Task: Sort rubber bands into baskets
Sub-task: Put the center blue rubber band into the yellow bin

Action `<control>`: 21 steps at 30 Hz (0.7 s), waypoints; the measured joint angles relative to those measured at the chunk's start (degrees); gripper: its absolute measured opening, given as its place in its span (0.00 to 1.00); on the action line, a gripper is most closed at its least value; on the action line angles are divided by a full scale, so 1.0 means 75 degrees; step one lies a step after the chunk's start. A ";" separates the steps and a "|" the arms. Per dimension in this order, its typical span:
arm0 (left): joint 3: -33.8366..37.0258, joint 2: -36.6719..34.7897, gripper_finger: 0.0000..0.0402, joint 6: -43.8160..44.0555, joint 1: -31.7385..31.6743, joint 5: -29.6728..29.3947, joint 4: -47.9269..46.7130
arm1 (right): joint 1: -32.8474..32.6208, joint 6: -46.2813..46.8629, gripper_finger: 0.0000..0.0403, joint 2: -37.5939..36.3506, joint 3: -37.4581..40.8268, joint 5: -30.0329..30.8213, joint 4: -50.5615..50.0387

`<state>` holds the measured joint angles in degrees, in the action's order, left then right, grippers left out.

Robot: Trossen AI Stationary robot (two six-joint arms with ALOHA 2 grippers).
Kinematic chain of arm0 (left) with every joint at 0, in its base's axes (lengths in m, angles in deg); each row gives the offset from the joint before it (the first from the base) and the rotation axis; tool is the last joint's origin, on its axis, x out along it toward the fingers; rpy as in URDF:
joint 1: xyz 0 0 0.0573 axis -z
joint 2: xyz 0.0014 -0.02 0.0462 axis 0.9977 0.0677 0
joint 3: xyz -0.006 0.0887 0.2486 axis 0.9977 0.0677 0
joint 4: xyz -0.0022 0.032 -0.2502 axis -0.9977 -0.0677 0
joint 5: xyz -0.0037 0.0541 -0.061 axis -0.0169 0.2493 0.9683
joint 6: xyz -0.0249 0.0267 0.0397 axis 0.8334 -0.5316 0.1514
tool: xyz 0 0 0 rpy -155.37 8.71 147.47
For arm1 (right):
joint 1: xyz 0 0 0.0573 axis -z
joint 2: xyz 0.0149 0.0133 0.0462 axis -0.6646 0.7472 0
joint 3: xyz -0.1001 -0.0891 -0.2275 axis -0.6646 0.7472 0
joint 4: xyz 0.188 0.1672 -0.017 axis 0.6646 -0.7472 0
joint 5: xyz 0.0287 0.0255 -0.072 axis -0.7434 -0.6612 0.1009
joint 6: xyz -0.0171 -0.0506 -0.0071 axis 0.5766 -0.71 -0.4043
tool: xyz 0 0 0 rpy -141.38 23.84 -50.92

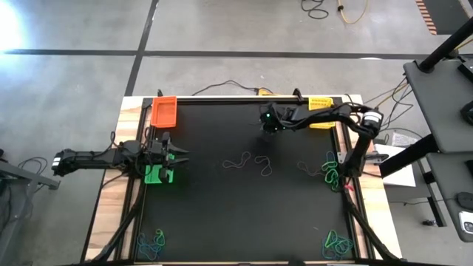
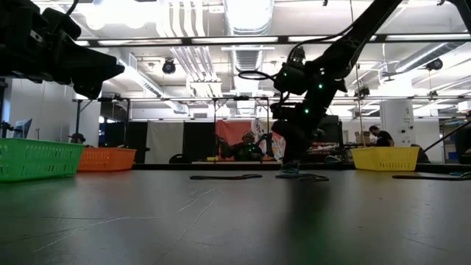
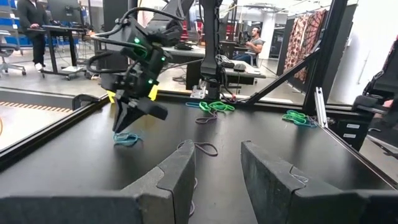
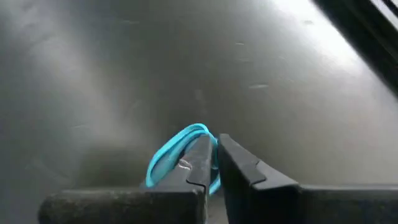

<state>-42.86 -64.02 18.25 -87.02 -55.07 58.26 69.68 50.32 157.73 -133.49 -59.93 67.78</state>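
Note:
My right gripper (image 1: 268, 130) points down at the black mat's far middle, shut on a blue rubber band (image 4: 174, 155); it also shows in the left wrist view (image 3: 124, 126). My left gripper (image 1: 179, 157) is open and empty at the table's left, beside and above the green basket (image 1: 157, 175). The orange basket (image 1: 164, 111) stands at the far left. The yellow basket (image 1: 320, 103) stands at the far right, partly hidden by the right arm. Loose bands (image 1: 238, 160) lie on the mat's middle. My right gripper pinches the blue band's near strand (image 4: 198, 138) between its two fingertips, from above, pointing down. The band's loop lies flat on the mat (image 3: 127, 140) beside the fingers, slack.
Heaps of green and blue bands lie at the mat's right edge (image 1: 330, 171), the near right corner (image 1: 336, 242) and the near left corner (image 1: 151, 242). Black cables run along the table's frame. People sit and stand in the room behind the table.

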 joint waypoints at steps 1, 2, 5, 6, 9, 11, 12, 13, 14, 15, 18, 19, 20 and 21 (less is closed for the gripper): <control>0.0001 0.0000 0.29 -0.0001 0.0000 -0.0002 0.0001 | 0.0053 0.0047 0.08 0.0000 0.0000 -0.0020 0.0003; 0.0001 0.0000 0.29 -0.0001 0.0002 -0.0002 0.0001 | 0.0084 0.0045 0.11 0.0000 0.0000 -0.0080 0.0000; 0.0001 0.0000 0.29 0.0001 0.0001 0.0001 0.0001 | 0.0111 0.0023 0.20 0.0000 0.0000 -0.0513 -0.0004; -0.0002 0.0000 0.29 -0.0001 0.0002 0.0000 0.0000 | 0.0106 0.0010 0.24 0.0000 0.0000 -0.0688 -0.0008; 0.0001 0.0000 0.29 0.0001 0.0002 0.0000 0.0001 | 0.0096 -0.0106 0.34 0.0000 0.0000 -0.0879 -0.0047; 0.0001 0.0000 0.29 -0.0001 0.0000 -0.0002 0.0001 | 0.0098 -0.0105 0.39 0.0000 0.0000 -0.0878 -0.0044; 0.0001 0.0000 0.29 0.0002 0.0002 0.0000 0.0001 | 0.0099 -0.0145 0.42 0.0000 0.0000 -0.0876 -0.0053; 0.0000 0.0000 0.29 -0.0001 0.0002 0.0001 0.0000 | 0.0099 -0.0256 0.44 0.0000 0.0000 -0.0875 -0.0070; 0.0001 0.0000 0.29 -0.0001 0.0001 0.0000 0.0001 | 0.0099 -0.0348 0.46 -0.0001 0.0000 -0.0875 -0.0127; 0.0001 0.0000 0.29 -0.0001 0.0002 -0.0002 0.0001 | 0.0099 -0.0447 0.48 -0.0003 0.0000 -0.0875 -0.0217; 0.0001 -0.0001 0.29 -0.0001 0.0001 -0.0001 0.0000 | 0.0096 -0.0542 0.53 -0.0003 0.0000 -0.0876 -0.0468; -0.0002 0.0000 0.29 0.0002 0.0002 -0.0002 0.0001 | 0.0096 -0.0560 0.54 -0.0003 0.0000 -0.0876 -0.0525; 0.0001 0.0000 0.29 -0.0001 -0.0001 -0.0002 0.0001 | 0.0096 -0.0561 0.55 -0.0003 0.0000 -0.0876 -0.0568; 0.0000 -0.0001 0.29 -0.0001 0.0000 -0.0001 0.0001 | 0.0096 -0.0561 0.56 -0.0003 0.0005 -0.0876 -0.0581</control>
<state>-42.86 -64.03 18.24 -87.02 -55.08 58.26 70.40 46.11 157.71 -133.45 -66.50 63.43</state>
